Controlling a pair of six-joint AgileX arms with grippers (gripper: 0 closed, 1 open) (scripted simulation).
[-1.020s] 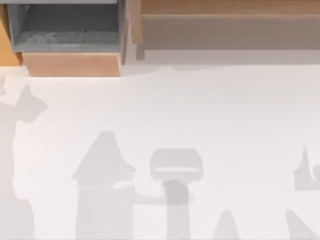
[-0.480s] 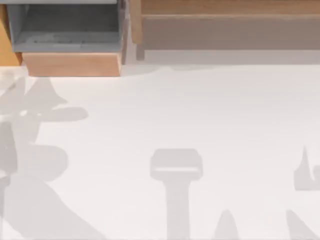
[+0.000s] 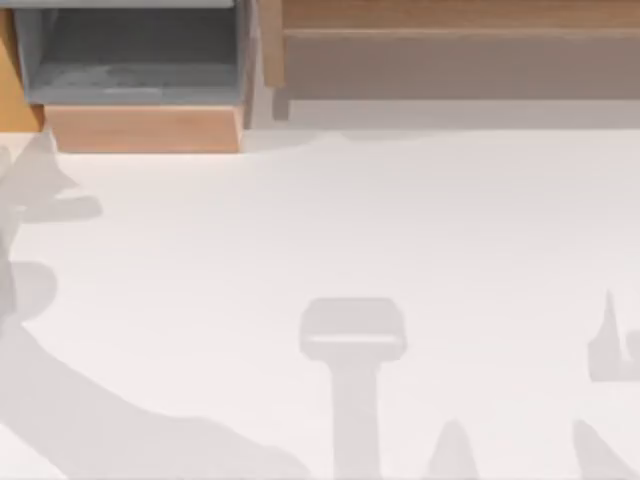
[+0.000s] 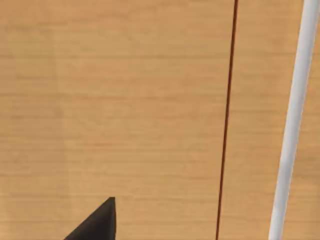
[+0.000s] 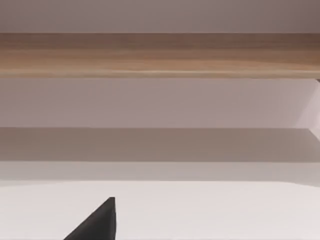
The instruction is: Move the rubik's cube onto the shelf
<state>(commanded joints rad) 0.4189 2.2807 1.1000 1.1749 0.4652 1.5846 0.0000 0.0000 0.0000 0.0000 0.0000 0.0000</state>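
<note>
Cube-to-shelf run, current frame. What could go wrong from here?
1. The left gripper seems to face a wooden surface from close by; pushing further could strike it.
2. The wooden box stands right beside the shelf, so a drop aimed too far left could end in the wrong one.
3. The right gripper looks at the shelf's plank edge from low down; a move toward the top might clip it.

One dark hand (image 4: 95, 222) fingertip per wrist view
</note>
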